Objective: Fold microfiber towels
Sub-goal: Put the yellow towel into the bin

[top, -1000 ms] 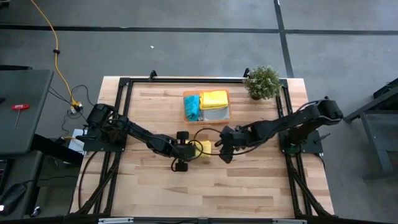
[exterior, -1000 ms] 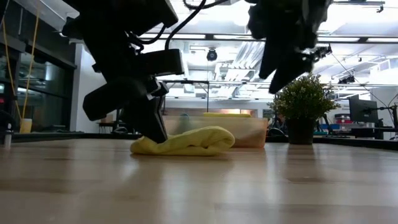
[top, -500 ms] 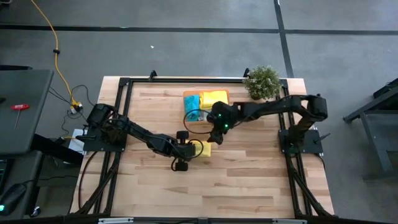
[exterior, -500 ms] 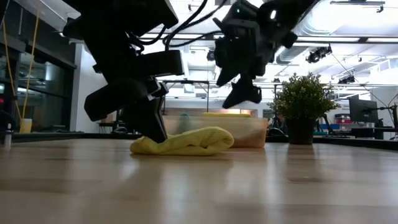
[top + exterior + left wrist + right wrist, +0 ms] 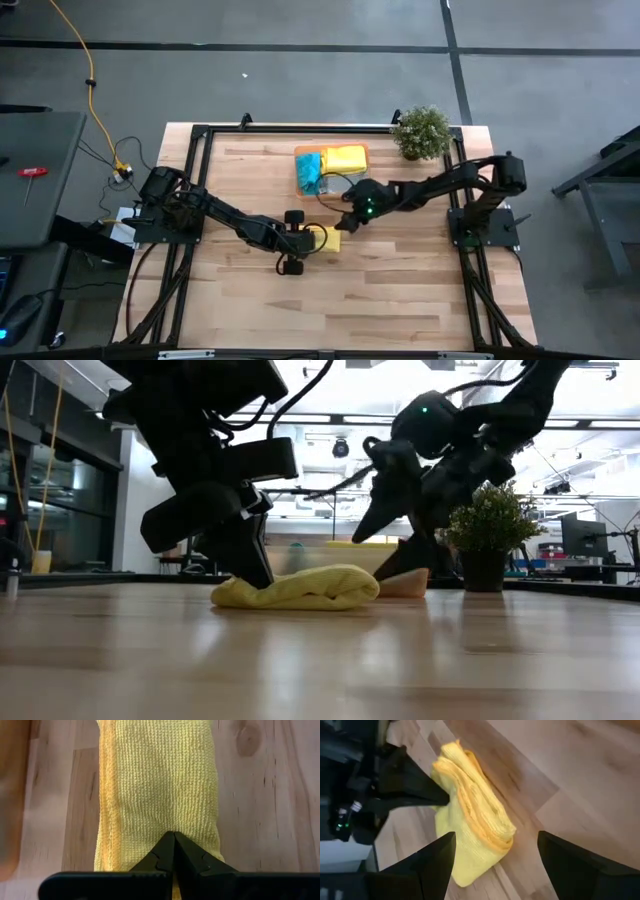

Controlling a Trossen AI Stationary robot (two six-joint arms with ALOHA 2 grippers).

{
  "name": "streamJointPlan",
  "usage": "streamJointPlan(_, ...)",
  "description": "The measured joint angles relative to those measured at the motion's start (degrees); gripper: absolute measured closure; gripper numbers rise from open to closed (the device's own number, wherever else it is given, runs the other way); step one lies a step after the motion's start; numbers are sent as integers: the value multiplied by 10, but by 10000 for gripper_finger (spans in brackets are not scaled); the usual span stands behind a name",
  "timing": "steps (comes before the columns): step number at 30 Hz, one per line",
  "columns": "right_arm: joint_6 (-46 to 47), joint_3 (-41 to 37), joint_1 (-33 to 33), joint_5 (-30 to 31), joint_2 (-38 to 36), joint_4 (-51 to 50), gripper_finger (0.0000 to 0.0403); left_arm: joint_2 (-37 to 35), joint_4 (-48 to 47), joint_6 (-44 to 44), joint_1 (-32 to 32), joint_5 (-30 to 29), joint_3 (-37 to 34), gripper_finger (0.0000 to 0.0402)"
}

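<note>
Change: since a second ago my right gripper (image 5: pixel 347 218) has swung toward the tray and come back down beside the folded yellow towel (image 5: pixel 327 240); towel and left arm stayed put.
High view: I see my left gripper (image 5: pixel 312 241) at the towel's edge, mid-table, just before the orange tray (image 5: pixel 360 190).
Low view: towel lies bunched on the wood, plant (image 5: pixel 487 525) behind.
Left wrist view: fingers (image 5: pixel 165 856) clenched on the towel.
Right wrist view: jaws spread, holding nothing, towel between them.

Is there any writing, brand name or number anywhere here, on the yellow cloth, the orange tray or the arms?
None can be read.
Yellow towel: plain weave, no tag.
Orange tray: no label visible.
Arms and left pincer: no markings legible.
Room behind the table: too small to read.
</note>
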Motion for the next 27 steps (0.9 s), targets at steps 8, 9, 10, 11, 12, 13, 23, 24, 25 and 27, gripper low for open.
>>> streamJointPlan(8, 58, 1, 17, 12, 81, 90, 130, 0, 0, 0, 0, 1, 0, 401)
streamJointPlan(9, 65, 2, 19, 11, 90, 108, 130, 0, 0, 0, 0, 1, 0, 401)
streamJointPlan(10, 72, 3, 20, 13, 99, 126, 130, 0, -2, 0, 0, 1, 0, 401)
streamJointPlan(11, 80, 4, 21, 14, 106, 149, 130, 0, -3, 0, 0, 1, 0, 401)
streamJointPlan(12, 87, 5, 21, 14, 110, 163, 130, 0, -3, 0, 0, 2, 0, 401)
streamJointPlan(13, 90, 8, 21, 14, 115, 168, 130, 0, -3, 0, 0, 2, 0, 401)
streamJointPlan(23, 29, 80, 38, -17, 136, 37, 133, 0, -9, 5, 0, 2, 0, 401)
streamJointPlan(24, 29, 81, 38, -21, 137, 35, 138, 0, -9, 5, 0, 2, 0, 401)
streamJointPlan(25, 33, 82, 38, -25, 137, 34, 145, 0, -9, 5, 0, 2, 0, 401)
streamJointPlan(27, 36, 82, 38, -31, 137, 29, 166, 0, -10, 5, 0, 2, 0, 401)
